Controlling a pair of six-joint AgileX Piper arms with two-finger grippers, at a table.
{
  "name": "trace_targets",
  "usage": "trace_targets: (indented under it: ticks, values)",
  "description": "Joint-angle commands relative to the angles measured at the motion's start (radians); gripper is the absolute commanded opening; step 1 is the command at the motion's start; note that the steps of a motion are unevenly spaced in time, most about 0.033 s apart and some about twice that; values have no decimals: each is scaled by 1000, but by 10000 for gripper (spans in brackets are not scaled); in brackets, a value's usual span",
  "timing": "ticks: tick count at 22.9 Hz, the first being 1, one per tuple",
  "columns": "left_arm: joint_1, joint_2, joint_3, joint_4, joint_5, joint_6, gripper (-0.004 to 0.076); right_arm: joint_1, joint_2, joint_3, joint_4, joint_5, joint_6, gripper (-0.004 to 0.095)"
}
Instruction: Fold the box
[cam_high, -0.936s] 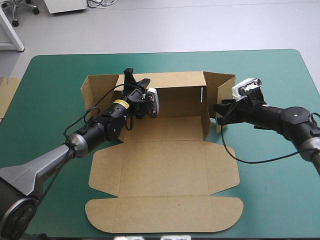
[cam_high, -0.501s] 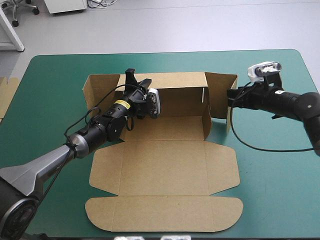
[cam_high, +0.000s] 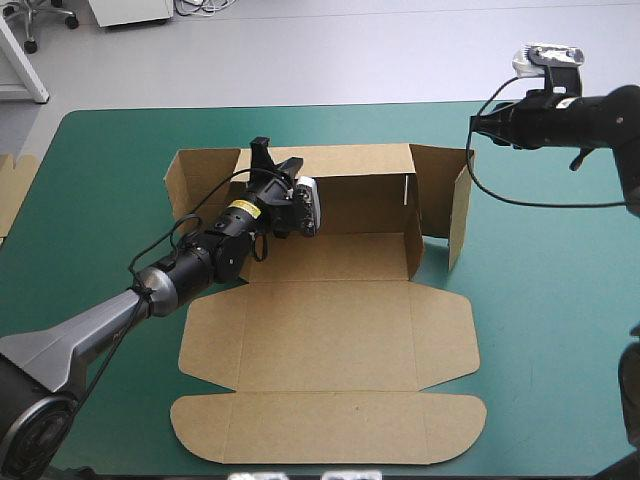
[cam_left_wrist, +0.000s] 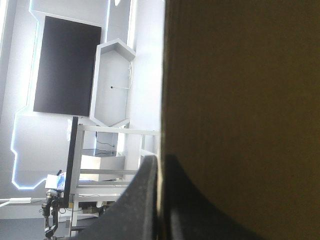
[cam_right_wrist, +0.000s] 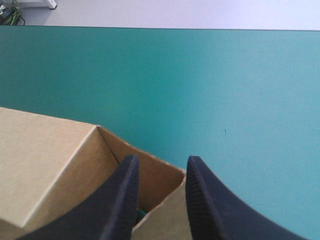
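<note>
While the left claw (cam_high: 274, 160) clamps the brown box (cam_high: 330, 330) at its raised back wall, rounded flaps (cam_high: 330, 432) lie flat. The right claw (cam_right_wrist: 161, 164) holds its ribbed fingers (cam_right_wrist: 122, 200) apart.

Bright, even light from overhead falls on the table (cam_high: 110, 160); the box (cam_high: 330, 330) throws only soft, short shadows on it. In the left wrist view the box stands dark, backlit against white glare.
</note>
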Motion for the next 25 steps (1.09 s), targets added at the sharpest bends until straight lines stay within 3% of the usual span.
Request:
trace_targets:
  ticks: [1, 7, 14, 21, 25]
  values:
    - [-7, -40, -26, -23, -87, -20, -10, -8, 141, -184, 2, 42, 63, 297]
    - [-7, -40, -26, -25, -73, -20, -10, 3, 335, -359, -3, 159, 104, 296]
    - [-7, -40, -26, -31, -71, -20, -10, 39, 337, -351, 11, 309, 35, 296]
    - [-7, -40, -26, -31, -71, -20, -10, 43, 254, -276, 82, 302, -69, 296]
    - [-7, -40, -26, -49, -71, -20, -10, 43, 186, -124, 177, 218, -182, 292]
